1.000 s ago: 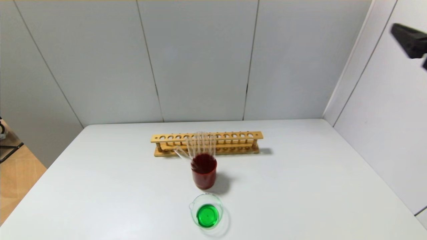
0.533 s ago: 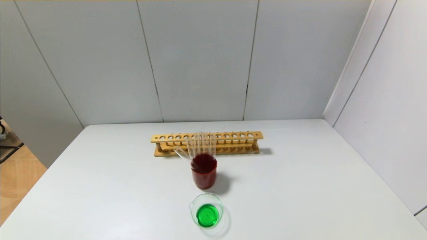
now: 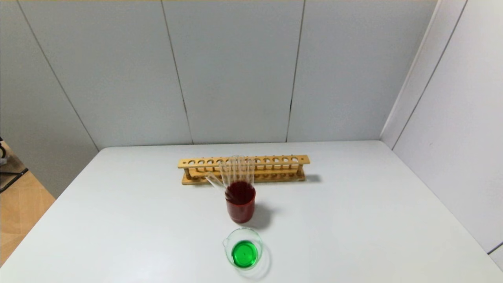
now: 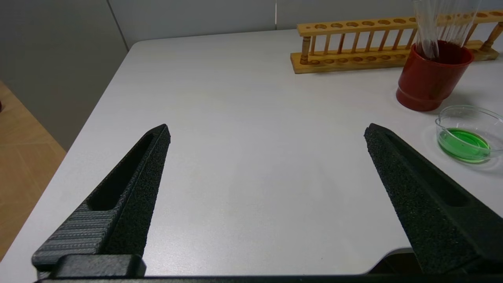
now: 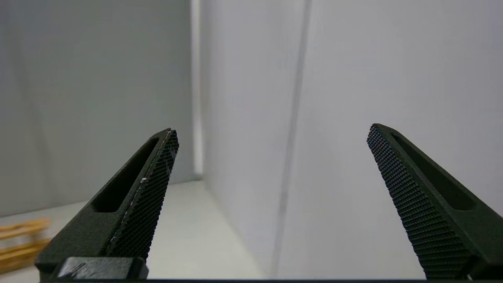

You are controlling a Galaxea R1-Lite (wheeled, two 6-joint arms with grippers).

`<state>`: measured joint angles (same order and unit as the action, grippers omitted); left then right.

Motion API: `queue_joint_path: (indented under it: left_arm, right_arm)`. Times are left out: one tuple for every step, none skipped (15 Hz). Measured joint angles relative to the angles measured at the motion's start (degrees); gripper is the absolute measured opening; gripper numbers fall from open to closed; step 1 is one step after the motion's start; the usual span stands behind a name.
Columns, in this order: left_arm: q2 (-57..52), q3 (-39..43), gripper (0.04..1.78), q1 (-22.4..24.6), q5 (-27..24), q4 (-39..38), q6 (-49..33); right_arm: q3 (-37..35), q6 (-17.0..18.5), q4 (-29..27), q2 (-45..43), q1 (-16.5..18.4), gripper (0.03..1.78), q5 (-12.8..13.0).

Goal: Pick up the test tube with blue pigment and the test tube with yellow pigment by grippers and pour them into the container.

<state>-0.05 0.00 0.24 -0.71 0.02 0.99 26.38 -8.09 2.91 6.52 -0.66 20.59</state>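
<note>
The container (image 3: 229, 240) is a low clear glass beaker near the table's front edge, with green liquid in its bottom. It also shows in the left wrist view as the container (image 4: 452, 116). No tube with blue or yellow pigment shows; both are out of view or hidden. My left gripper (image 4: 267, 131) hovers open over bare table, to the left of the container, nothing between its fingers. My right gripper (image 5: 273, 131) is open and empty, facing the right wall, far from the objects. Neither gripper appears in the head view.
A dark-red cup (image 3: 240, 210) stands just behind the container and holds several colourless clear tubes (image 3: 235, 169). Behind it lies a wooden tube rack (image 3: 275, 161). White walls close the back and right side. The table's left edge drops to a wooden floor (image 3: 19, 204).
One second ago a black part of the right arm showed at the upper right of the head view; it has since left that view. Nothing on the table moved.
</note>
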Motion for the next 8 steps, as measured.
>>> queue_joint_path:
  left_arm:
    - [0.0,0.0,1.75,0.0,0.0,0.0,-0.02]
    - [0.0,0.0,1.75,0.0,0.02,0.0,0.02]
    - [0.0,0.0,1.75,-0.02,0.02,0.0,-0.02]
    - [0.0,0.0,1.75,-0.02,0.02,0.0,-0.02]
    - [0.0,0.0,1.75,0.0,0.02,0.0,0.02]
    - [0.0,0.0,1.75,-0.02,0.02,-0.02,0.0]
    - [0.0,0.0,1.75,0.0,0.0,0.0,-0.05]
    - [0.0,0.0,1.75,0.0,0.0,-0.02,-0.02]
  right_arm:
    - [-4.5,3.36,1.38,-2.23,0.2,1.75,-3.43]
    - [-9.65,6.08,3.39,-3.85,0.39,1.75,-5.96]
    - [-14.45,7.28,5.33,-4.84,0.48,1.75,-7.58]
    - [-19.3,7.39,6.79,-5.53,0.59,1.75,-8.74]
    - [-22.7,7.39,6.78,-6.0,0.63,1.75,-9.9]
    - [-24.49,7.96,5.95,-6.28,0.63,1.75,-12.13]
    - [-25.5,8.53,4.47,-6.42,0.63,1.75,-15.82]
    - [-25.76,8.31,2.15,-6.52,0.63,1.75,-18.69]
